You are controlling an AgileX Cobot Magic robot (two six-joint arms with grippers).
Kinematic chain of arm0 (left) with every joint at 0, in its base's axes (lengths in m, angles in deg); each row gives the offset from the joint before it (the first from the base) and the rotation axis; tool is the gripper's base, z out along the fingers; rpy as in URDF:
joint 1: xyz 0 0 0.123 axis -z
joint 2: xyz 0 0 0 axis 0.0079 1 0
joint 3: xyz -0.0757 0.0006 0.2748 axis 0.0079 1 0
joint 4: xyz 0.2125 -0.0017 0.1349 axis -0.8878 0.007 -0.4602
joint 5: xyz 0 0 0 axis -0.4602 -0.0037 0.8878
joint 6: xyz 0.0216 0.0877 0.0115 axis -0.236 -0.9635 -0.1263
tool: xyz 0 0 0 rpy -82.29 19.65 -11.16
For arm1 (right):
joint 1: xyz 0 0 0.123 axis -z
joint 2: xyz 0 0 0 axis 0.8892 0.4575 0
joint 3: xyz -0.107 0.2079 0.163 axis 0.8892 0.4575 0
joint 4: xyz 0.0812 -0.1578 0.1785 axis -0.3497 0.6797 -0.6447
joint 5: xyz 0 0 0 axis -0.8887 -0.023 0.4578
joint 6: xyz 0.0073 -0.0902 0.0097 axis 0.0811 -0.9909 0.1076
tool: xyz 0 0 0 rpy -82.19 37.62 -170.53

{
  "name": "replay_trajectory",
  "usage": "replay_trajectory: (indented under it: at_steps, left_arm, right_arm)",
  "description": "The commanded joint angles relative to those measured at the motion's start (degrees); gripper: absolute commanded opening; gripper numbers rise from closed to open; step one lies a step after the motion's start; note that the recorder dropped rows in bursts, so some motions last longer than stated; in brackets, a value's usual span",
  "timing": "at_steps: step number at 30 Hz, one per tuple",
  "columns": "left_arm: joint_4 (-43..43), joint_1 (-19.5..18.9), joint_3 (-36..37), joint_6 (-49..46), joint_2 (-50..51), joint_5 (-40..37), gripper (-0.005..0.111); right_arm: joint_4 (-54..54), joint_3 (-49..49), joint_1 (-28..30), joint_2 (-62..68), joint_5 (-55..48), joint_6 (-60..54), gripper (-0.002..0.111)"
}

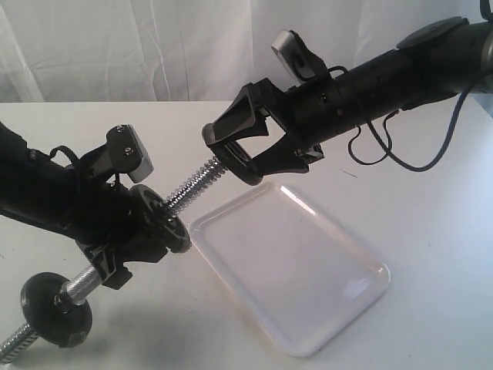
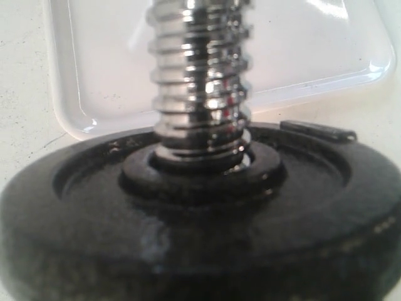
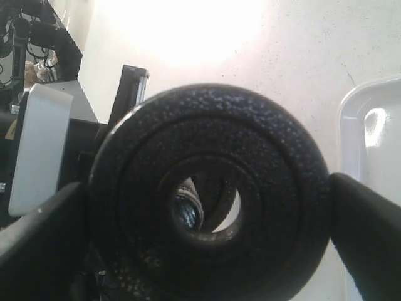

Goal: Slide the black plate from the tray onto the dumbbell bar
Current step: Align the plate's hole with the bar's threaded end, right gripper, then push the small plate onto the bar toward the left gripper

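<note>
One black plate (image 3: 207,135), right gripper (image 1: 229,156) clamping, dumbbell bar (image 1: 192,186)

Glossy white tray (image 1: 293,277) on off-white table (image 1: 431,254). Matte black, finely pebbled plate (image 3: 250,150); bright chrome bar (image 1: 196,183), ridged with threads, bearing black discs (image 1: 55,308). White curtain (image 1: 115,46) far behind.

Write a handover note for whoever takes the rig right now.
Left gripper: jaws shut on bar, held tilted above the table.
Right gripper: jaws shut on plate, at the bar's threaded tip.
Done: plate is off tray; hole roughly lined up, tip showing through it.
To do: slide plate down the thread toward the disc already there, then release.
</note>
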Motion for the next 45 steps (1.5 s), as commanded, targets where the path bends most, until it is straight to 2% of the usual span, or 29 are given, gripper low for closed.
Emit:
replay_trajectory:
  at_steps: [1,21,33,45]
  left_arm:
    - [7.0,0.6,-1.7,-1.3,-2.8,-0.5,0.000]
    - [6.3,0.6,-1.7,-1.1,-2.8,-0.5,0.000]
    - [5.5,0.6,-1.7,-0.8,-2.8,-0.5,0.000]
    - [5.5,0.6,-1.7,-0.8,-2.8,2.6,0.000]
  right_arm:
    - [-6.3,-0.4,-1.2,-1.9,-3.7,-0.9,0.000]
    - [-7.2,-0.6,-1.1,-3.1,-3.7,-2.2,0.000]
    - [-6.1,-0.6,4.6,-3.1,-3.7,-2.2,0.000]
    - [-6.0,-0.5,4.5,-3.1,-3.7,-0.7,0.000]
